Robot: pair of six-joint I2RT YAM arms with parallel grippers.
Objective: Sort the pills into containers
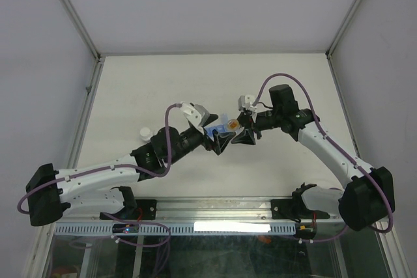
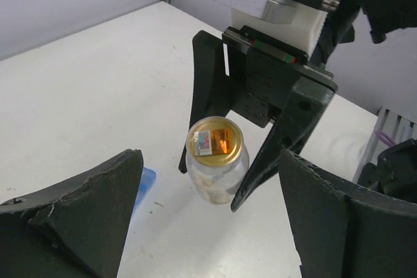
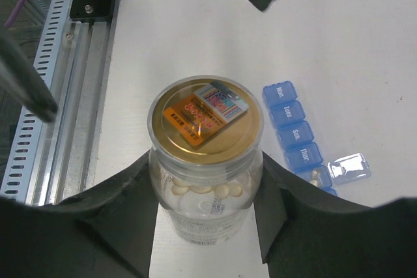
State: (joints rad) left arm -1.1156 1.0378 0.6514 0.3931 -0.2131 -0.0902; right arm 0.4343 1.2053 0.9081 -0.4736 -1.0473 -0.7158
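My right gripper (image 3: pixel 205 193) is shut on a small clear bottle (image 3: pixel 205 135) with a gold top and an orange label, held upright well above the table. Pale pills (image 3: pixel 208 190) lie inside it. The containers (image 3: pixel 296 138), a blue strip of day-marked compartments, lie on the table to the bottle's left. One compartment has its lid (image 3: pixel 350 168) flipped open, with a pill (image 3: pixel 316 175) inside. My left gripper (image 2: pixel 208 161) is open, facing the bottle (image 2: pixel 215 161) from close by with nothing between its fingers. A corner of the containers (image 2: pixel 144 183) shows beside its left finger.
A small white round cap (image 1: pixel 144 133) sits on the table at the left, near the left arm. The metal rail (image 1: pixel 195 226) with cable chain runs along the near edge. Both grippers (image 1: pixel 228 138) meet mid-table, almost touching.
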